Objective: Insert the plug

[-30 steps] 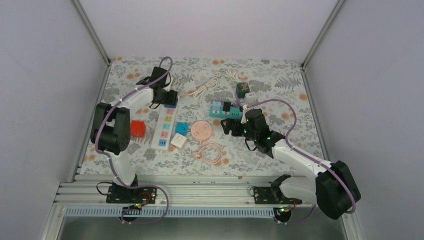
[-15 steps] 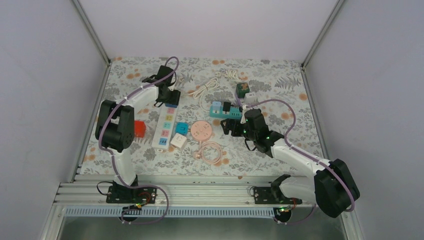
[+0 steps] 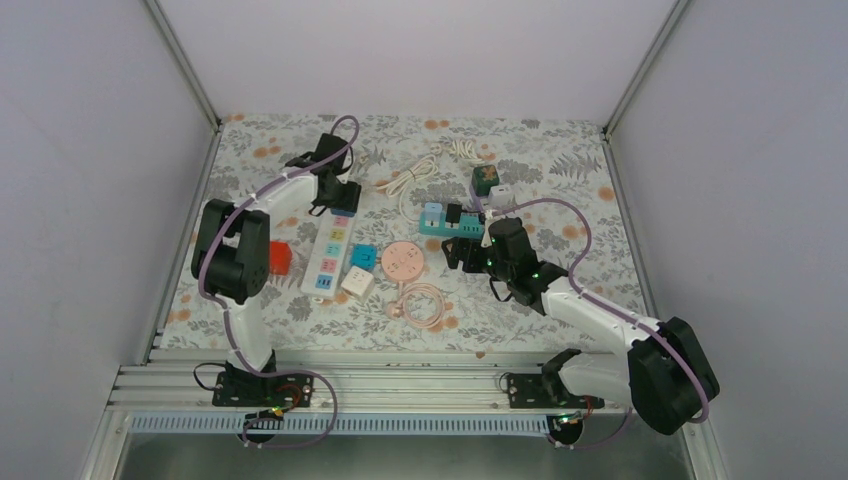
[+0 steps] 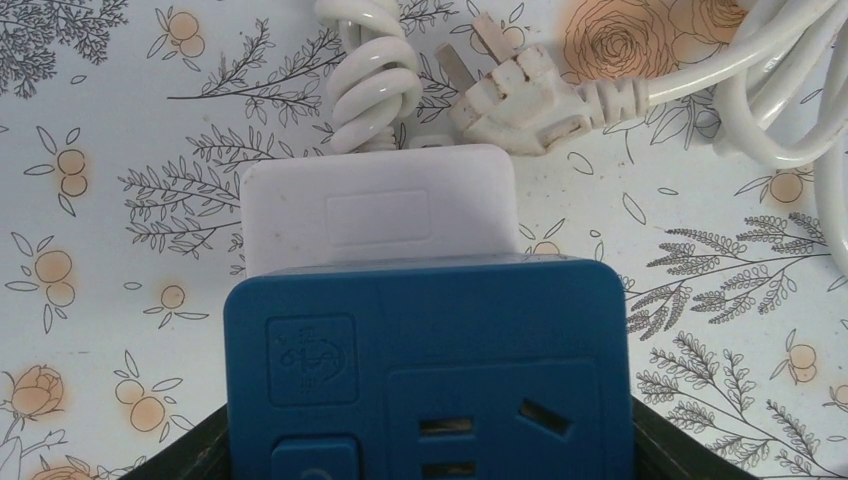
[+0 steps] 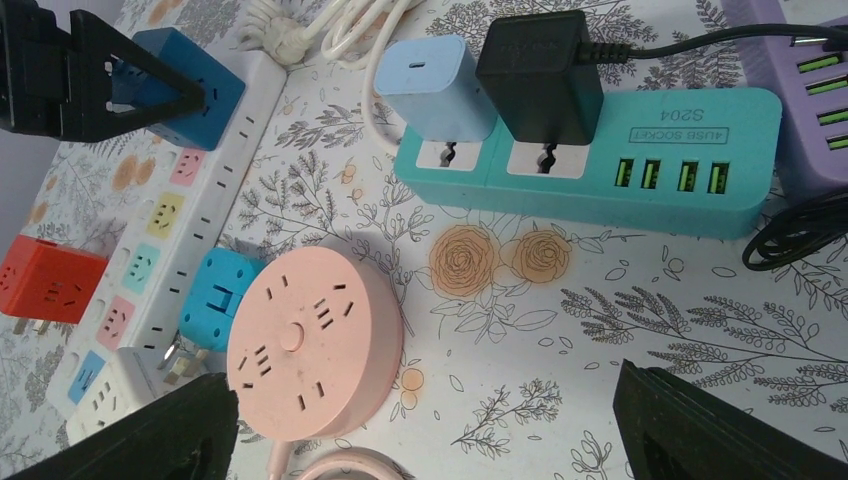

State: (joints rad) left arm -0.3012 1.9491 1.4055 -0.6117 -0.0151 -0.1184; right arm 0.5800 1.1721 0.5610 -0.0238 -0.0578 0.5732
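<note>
A dark blue cube adapter (image 4: 430, 360) sits between my left gripper's (image 4: 430, 465) fingers (image 4: 185, 458), over the far end of the white power strip (image 4: 378, 210). In the top view the left gripper (image 3: 338, 196) is at that far end of the strip (image 3: 328, 255). The right wrist view also shows the adapter (image 5: 190, 85) standing on the strip (image 5: 170, 230). My right gripper (image 5: 430, 420) is open and empty, low over the mat next to the pink round socket (image 5: 310, 330); in the top view it (image 3: 462, 250) is just in front of the teal strip (image 3: 445, 222).
The teal strip (image 5: 620, 180) carries a light blue charger (image 5: 435, 85) and a black charger (image 5: 545, 75). A red cube (image 3: 279, 257), a light blue cube (image 3: 363, 256) and a white cube (image 3: 356, 282) lie around the white strip. A white cable with its plug (image 4: 520, 95) lies behind it.
The left arm has stayed at the far end of the white strip, still with the blue adapter. The right arm has not moved.
</note>
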